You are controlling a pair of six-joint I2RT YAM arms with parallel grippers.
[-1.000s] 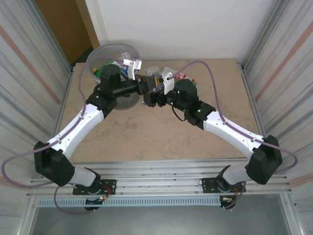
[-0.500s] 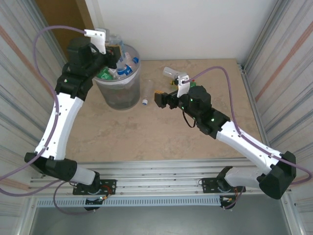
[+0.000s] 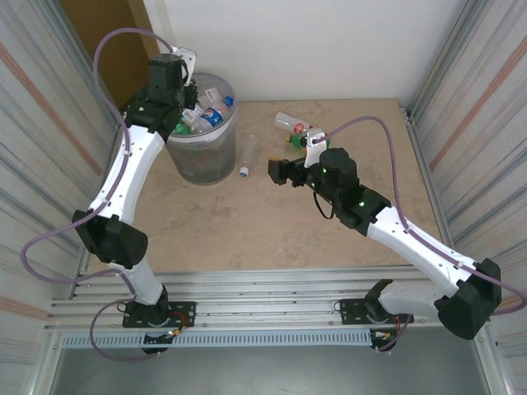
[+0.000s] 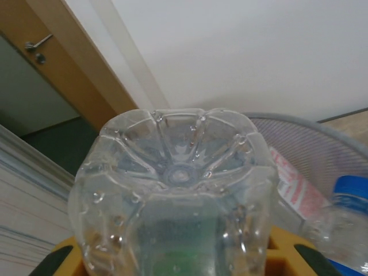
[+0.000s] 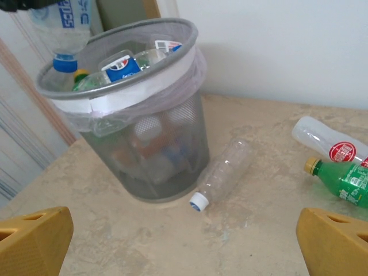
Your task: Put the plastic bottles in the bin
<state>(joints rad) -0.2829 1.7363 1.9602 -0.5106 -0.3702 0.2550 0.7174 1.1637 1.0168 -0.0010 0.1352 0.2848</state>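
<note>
The bin (image 3: 202, 167) stands at the table's far left, heaped with several plastic bottles (image 3: 206, 115). Over its far rim my left gripper (image 3: 183, 76) is shut on a clear bottle (image 4: 172, 190) that hangs cap down with its ribbed base toward the camera; the right wrist view shows the same held bottle (image 5: 64, 26) above the bin (image 5: 146, 141). A clear bottle with a white cap (image 5: 221, 171) lies against the bin's foot. My right gripper (image 3: 277, 171) hovers open to its right, nothing between its fingers (image 5: 35, 238).
A clear bottle with a red label (image 3: 290, 123) and a green bottle (image 3: 301, 141) lie behind the right gripper, near the back wall. Corrugated metal walls close in both sides. A wooden door (image 4: 63, 69) stands behind the bin.
The left arm has risen from the table's middle, beside the right gripper, and swung left over the bin's rim with the bottle. The right gripper has drawn back slightly to the right.
</note>
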